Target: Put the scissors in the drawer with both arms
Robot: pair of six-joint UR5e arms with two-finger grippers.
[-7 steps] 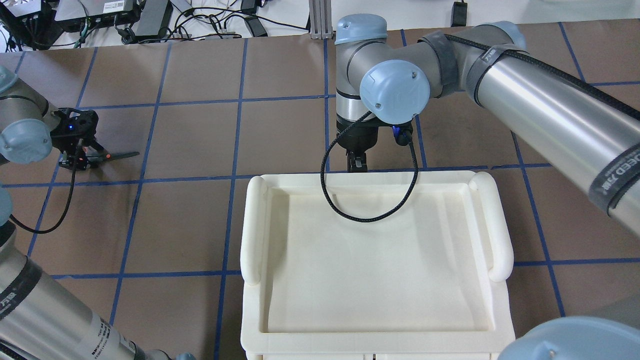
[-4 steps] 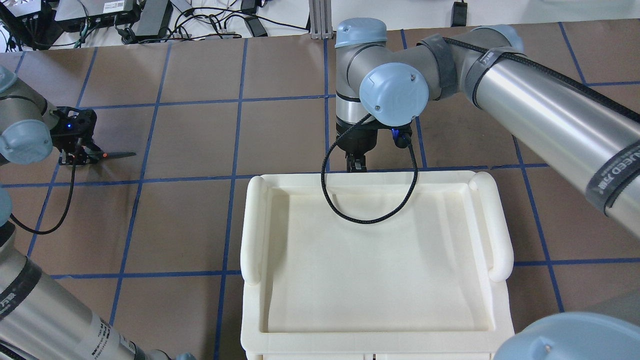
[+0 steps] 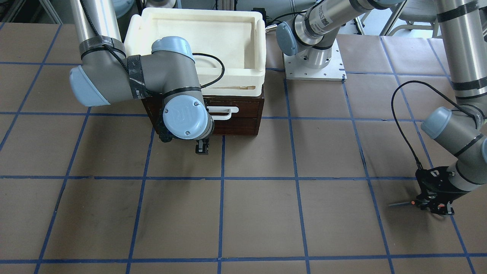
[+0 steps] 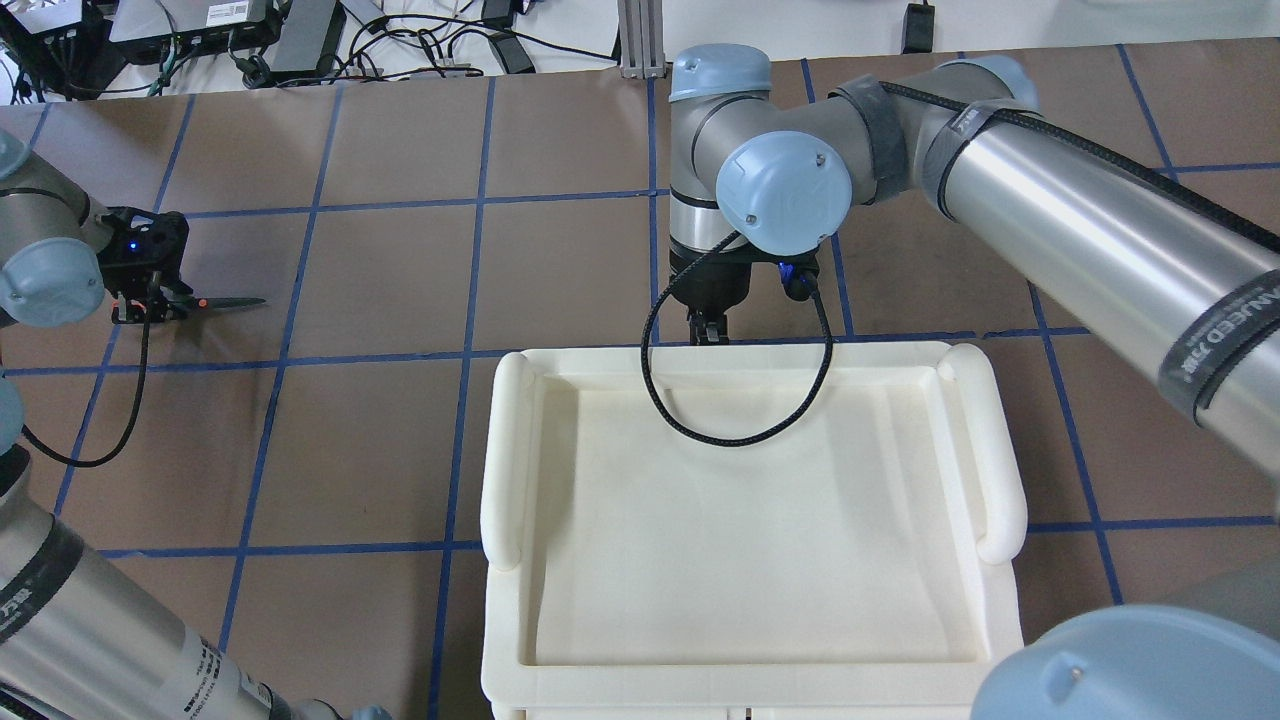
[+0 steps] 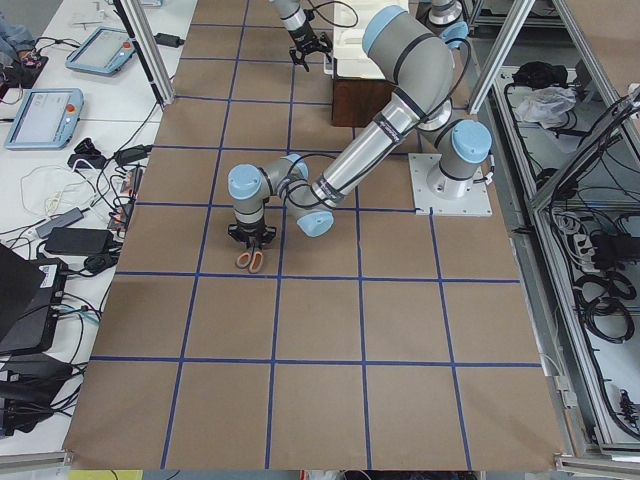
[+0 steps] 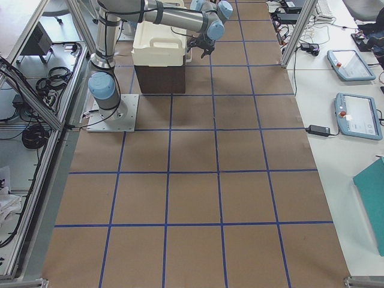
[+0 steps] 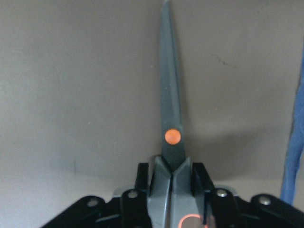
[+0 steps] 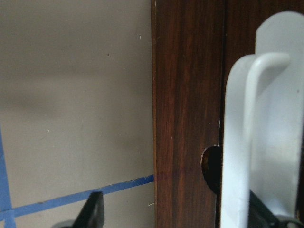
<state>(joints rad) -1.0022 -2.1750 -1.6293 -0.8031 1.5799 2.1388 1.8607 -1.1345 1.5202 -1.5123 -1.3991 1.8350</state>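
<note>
The scissors (image 4: 225, 301) have dark blades and an orange pivot dot (image 7: 172, 136). My left gripper (image 4: 150, 300) is shut on their grey-and-orange handles and holds them low over the table at the far left, blades level; they also show in the front view (image 3: 401, 204). The drawer (image 3: 237, 114) has a dark-brown front and a white bar handle (image 3: 223, 112) and is closed under the cream tray (image 4: 740, 360). My right gripper (image 4: 708, 328) hangs open in front of the drawer. In the right wrist view the handle (image 8: 261, 133) is close to one finger (image 8: 92, 213).
The cream-white tray sits on top of the dark cabinet (image 6: 159, 78). Brown table paper with blue tape lines (image 4: 470, 280) lies between the two grippers. Cables and power bricks (image 4: 300, 40) lie beyond the table's far edge. The right wrist cable (image 4: 740, 430) loops over the tray.
My left gripper has moved a little farther away and left with the scissors in it. My right gripper has drawn closer to the drawer front.
</note>
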